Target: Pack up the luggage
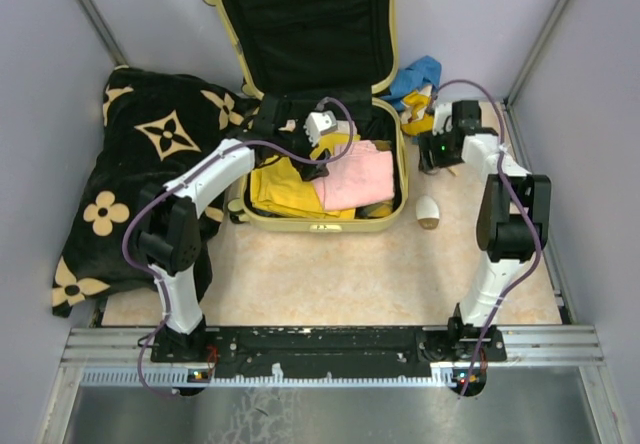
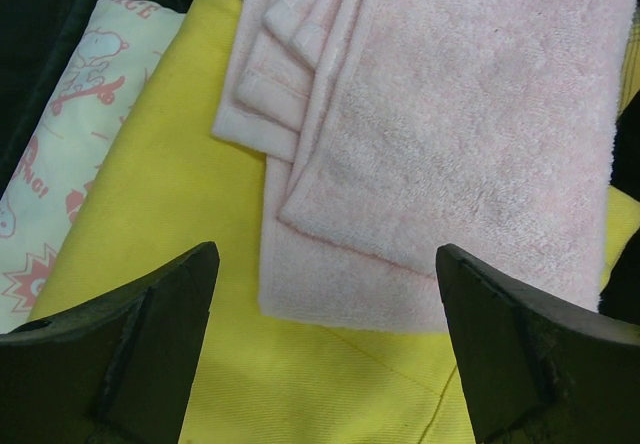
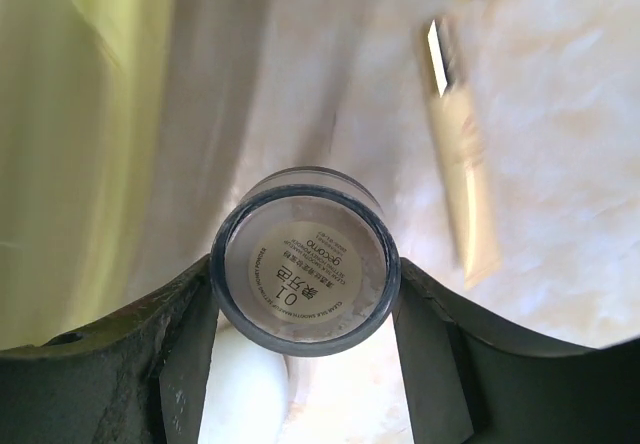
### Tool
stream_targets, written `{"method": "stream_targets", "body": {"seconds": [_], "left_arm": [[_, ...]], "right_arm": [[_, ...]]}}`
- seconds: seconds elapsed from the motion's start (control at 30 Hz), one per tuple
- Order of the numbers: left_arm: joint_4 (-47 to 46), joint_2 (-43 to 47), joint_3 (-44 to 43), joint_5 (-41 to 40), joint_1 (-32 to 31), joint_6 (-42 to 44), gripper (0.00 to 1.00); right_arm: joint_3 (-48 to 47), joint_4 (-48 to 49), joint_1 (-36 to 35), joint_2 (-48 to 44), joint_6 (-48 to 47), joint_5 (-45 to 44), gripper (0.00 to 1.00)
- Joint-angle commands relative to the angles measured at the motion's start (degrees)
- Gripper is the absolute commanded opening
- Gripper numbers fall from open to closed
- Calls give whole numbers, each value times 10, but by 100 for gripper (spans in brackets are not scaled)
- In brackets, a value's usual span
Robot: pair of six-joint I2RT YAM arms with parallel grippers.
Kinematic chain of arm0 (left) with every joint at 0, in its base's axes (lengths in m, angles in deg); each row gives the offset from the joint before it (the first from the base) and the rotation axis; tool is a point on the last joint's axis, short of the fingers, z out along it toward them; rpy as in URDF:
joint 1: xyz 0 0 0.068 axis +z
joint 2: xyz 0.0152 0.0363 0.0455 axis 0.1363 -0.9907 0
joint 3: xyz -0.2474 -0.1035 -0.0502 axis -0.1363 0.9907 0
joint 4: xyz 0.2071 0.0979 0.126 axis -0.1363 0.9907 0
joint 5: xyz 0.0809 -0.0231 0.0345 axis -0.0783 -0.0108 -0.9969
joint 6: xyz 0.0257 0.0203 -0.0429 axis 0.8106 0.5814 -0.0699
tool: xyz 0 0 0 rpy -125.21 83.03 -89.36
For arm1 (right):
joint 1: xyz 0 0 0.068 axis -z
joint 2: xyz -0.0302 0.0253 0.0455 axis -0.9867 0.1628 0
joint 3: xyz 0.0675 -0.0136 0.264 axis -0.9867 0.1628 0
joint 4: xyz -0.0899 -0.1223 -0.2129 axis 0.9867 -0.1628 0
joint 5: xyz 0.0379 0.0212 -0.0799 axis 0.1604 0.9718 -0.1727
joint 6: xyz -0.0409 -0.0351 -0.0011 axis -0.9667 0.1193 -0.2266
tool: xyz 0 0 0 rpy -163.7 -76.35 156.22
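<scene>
Far left of both arms, a black blanket [image 1: 150, 164] with tan flowers lies bunched against the wall, well apart from either set of fingers. The left fingers [image 1: 312, 136] [image 2: 325, 264] hang inside the open yellow suitcase [image 1: 318, 226], which lies on the table [image 1: 330, 284] at centre with its black-lined lid propped up at the back. These fingers stand wide apart, nothing between them. Directly ahead of them: a folded pink towel [image 1: 360, 176] [image 2: 450, 114], its layered edges showing, resting on a yellow cloth [image 1: 285, 189] [image 2: 200, 214] that runs under both fingertips. Left of the left-hand fingertip, a pale cloth [image 2: 60, 164] printed with pink cartoon figures sits beside the yellow one. The right fingers [image 1: 437, 159] [image 3: 305, 294] are outside the suitcase, just beside its right wall. They are clamped on a small round jar [image 3: 305, 264], one finger against each side, its labelled clear face turned to the wrist camera. Whether the jar touches the table, cannot tell. Beyond the fingers and to their right, a cream tube [image 3: 462, 194] lies on the table, blurred. Further past it, a blue cloth [image 1: 420, 74] and a yellow item [image 1: 420, 114] sit near the suitcase's back right corner. On the arm-base side of the right fingers, a pale egg-shaped thing [image 1: 428, 211] rests on the table.
</scene>
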Motion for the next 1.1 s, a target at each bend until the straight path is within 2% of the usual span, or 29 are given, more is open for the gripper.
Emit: {"method": "stream_targets", "body": {"seconds": [0.0,0.3,0.63,0.8,0.9,1.07], "left_arm": [[-3,27,-5,11,19,-12,95],[0,31,-9,11,35,-16,95],[4,41,-2,4,39,-13,95],[7,45,5,2,43,-9,95],[10,47,8,2,45,-6,95],[9,47,7,9,50,-4,97]], "right_arm": [[-105,5,-8,-53,44,45,43],[-207,48,-86,-13,65,81,44],[-349,46,-143,157,63,61,48],[-380,54,-145,196,58,41,58],[-394,53,-149,200,57,34,76],[-395,40,-149,172,59,32,91]]}}
